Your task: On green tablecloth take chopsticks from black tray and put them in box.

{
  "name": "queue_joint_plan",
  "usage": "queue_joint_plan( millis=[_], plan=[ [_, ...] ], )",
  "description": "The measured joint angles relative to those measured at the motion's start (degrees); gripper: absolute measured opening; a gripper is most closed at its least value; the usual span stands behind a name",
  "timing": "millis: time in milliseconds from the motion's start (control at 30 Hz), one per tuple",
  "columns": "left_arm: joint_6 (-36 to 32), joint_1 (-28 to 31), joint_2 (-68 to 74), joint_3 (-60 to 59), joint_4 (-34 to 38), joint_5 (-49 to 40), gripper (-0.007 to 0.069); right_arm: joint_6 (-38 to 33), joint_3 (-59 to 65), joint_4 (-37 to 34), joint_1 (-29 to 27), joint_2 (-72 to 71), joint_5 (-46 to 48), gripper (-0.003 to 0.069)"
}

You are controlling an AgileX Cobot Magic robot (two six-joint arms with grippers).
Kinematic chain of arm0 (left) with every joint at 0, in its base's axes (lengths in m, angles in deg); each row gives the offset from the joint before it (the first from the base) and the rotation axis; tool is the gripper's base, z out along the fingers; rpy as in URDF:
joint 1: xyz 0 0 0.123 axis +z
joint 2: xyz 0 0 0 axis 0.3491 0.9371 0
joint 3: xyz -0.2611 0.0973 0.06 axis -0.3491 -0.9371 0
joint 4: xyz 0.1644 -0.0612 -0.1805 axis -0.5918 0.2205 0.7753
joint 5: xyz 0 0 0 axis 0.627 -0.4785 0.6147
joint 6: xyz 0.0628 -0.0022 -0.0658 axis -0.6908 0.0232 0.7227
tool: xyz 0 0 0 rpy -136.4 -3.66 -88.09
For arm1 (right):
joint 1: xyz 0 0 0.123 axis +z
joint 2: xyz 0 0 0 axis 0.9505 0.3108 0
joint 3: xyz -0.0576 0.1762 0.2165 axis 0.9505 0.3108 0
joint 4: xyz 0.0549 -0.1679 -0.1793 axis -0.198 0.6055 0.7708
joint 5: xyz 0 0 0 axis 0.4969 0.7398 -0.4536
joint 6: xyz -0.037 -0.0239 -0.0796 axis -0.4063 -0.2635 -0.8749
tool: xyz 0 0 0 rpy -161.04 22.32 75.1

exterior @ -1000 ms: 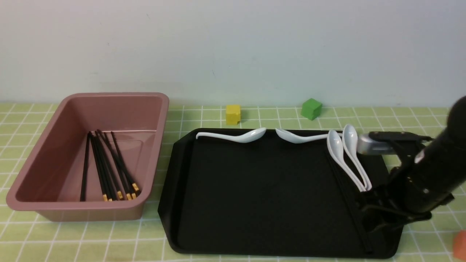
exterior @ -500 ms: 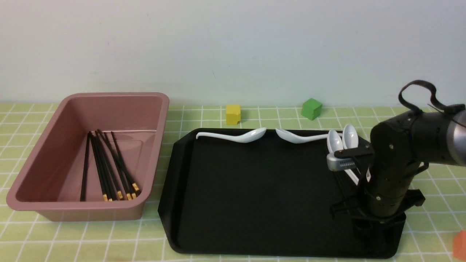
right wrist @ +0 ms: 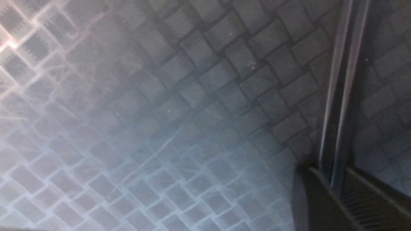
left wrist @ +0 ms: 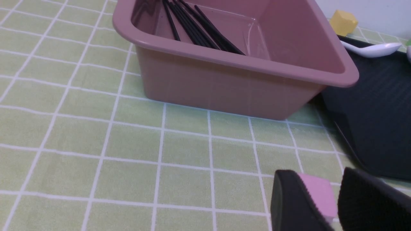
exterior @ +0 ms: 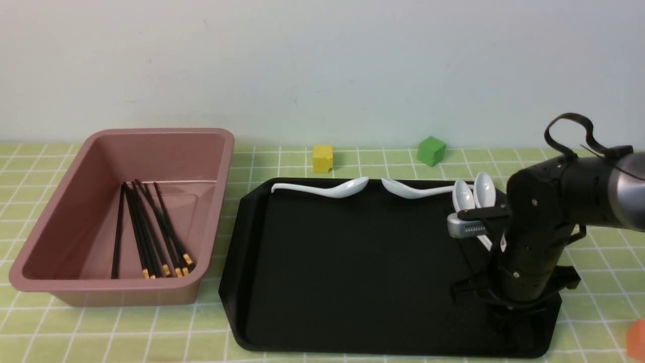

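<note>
The pink box (exterior: 221, 151) stands on the green tablecloth (exterior: 151, 327) at the left, with several black chopsticks (exterior: 146, 232) lying in it. To its right is the black tray (exterior: 352, 262). My right gripper (exterior: 509, 320) points down at the tray's near right corner. In the right wrist view its fingers (right wrist: 310, 192) are shut on two chopsticks (right wrist: 340, 96) that lie on the tray floor. In the front view the arm hides these chopsticks. My left gripper (left wrist: 319, 175) hovers low over the cloth near the box (left wrist: 224, 86), open, with a pink cube (left wrist: 316, 192) showing between its fingers.
White spoons lie along the tray's far edge (exterior: 327, 189) (exterior: 418, 189), and two more (exterior: 473, 194) sit beside the right arm. A yellow cube (exterior: 322, 158) and a green cube (exterior: 431, 150) stand behind the tray. An orange cube (exterior: 636, 339) sits at the right edge.
My right arm has swung in from the right, now standing upright over the tray's near right corner. Its jaws have closed on the chopsticks. Box and spoons have not moved.
</note>
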Motion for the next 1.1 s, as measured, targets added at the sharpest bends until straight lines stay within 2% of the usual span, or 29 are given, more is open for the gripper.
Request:
queue_joint_plan(
  millis=[300,467,600,633,667,733,867,1100],
  plan=[
    [0.0,0.0,0.0,0.0,0.0,0.0,0.0238,-0.9,0.2,0.2,0.0,-3.5,2.8,0.0112],
    [0.0,0.0,0.0,0.0,0.0,0.0,0.0238,-2.8,0.2,-2.8,0.0,-10.1,5.3,0.0112],
    [0.0,0.0,0.0,0.0,0.0,0.0,0.0238,-8.1,0.3,-10.6,0.0,-15.7,6.5,0.0112],
    [0.0,0.0,0.0,0.0,0.0,0.0,0.0238,-11.8,0.1,-15.3,0.1,-17.9,7.0,0.0112],
    [0.0,0.0,0.0,0.0,0.0,0.0,0.0238,-12.2,0.0,-15.9,0.1,-17.9,7.0,0.0112],
    [0.0,0.0,0.0,0.0,0.0,0.0,0.0238,-17.1,-2.3,-21.9,1.0,-19.6,8.0,0.0112],
    [0.0,0.0,0.0,0.0,0.0,0.0,0.0238,-23.1,-10.9,-29.5,6.9,-19.0,8.3,0.0112],
    [0.0,0.0,0.0,0.0,0.0,0.0,0.0238,-23.8,-32.5,-30.4,21.4,-6.5,2.6,0.0112]
  ],
)
